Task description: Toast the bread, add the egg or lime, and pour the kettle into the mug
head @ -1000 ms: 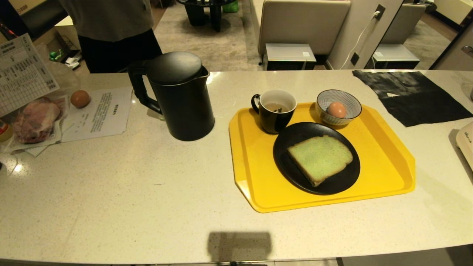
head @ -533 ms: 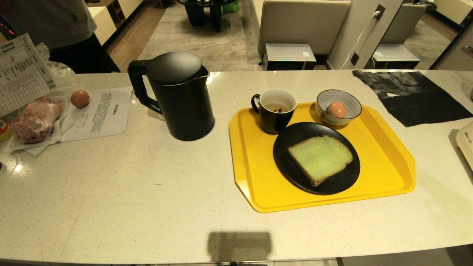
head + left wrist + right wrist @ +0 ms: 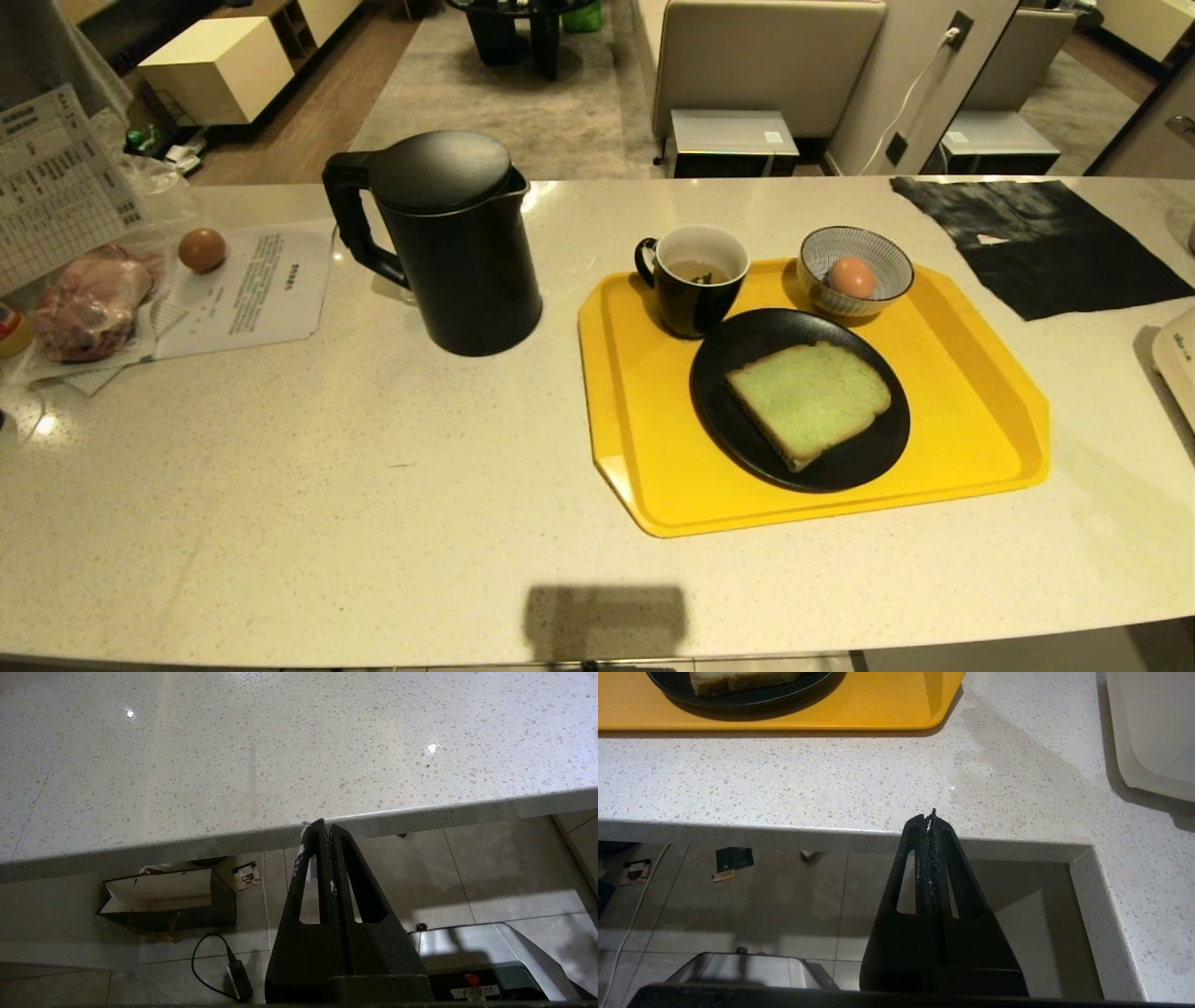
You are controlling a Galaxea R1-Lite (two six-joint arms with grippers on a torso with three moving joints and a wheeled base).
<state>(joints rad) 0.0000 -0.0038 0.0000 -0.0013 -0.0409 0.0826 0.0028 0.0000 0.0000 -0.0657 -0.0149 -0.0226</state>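
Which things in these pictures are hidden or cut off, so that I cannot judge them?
- Kettle, head view: the lid hides its contents.
- Mug, head view: contents too small to identify.
- White object, head view: cut off by the edge.
- Bread, right wrist view: cut off by the edge.
- Both hands: outside the head view.

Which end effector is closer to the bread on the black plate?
Right. The right end effector sits at the counter edge just below the tray corner holding the bread; the left end effector sees no bread.
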